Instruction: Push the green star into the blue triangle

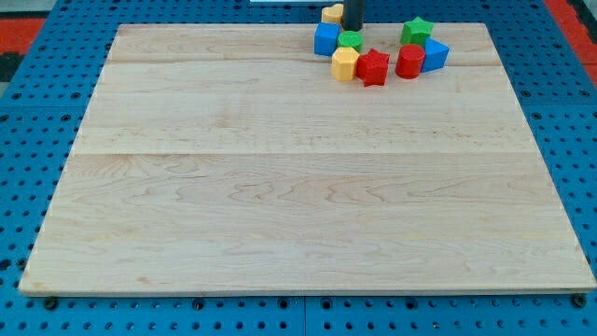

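The green star (416,31) sits near the board's top edge, right of centre. The blue triangle (435,54) lies just below and to the right of it, touching or nearly touching. My tip (354,27) is at the view's top, left of the green star, just above a green round block (350,40) and next to a yellow block (332,14). There is a gap between my tip and the star.
A blue cube (326,39), a yellow hexagon (345,63), a red star (373,67) and a red cylinder (409,61) cluster below my tip and the green star. The wooden board (298,187) lies on a blue pegboard.
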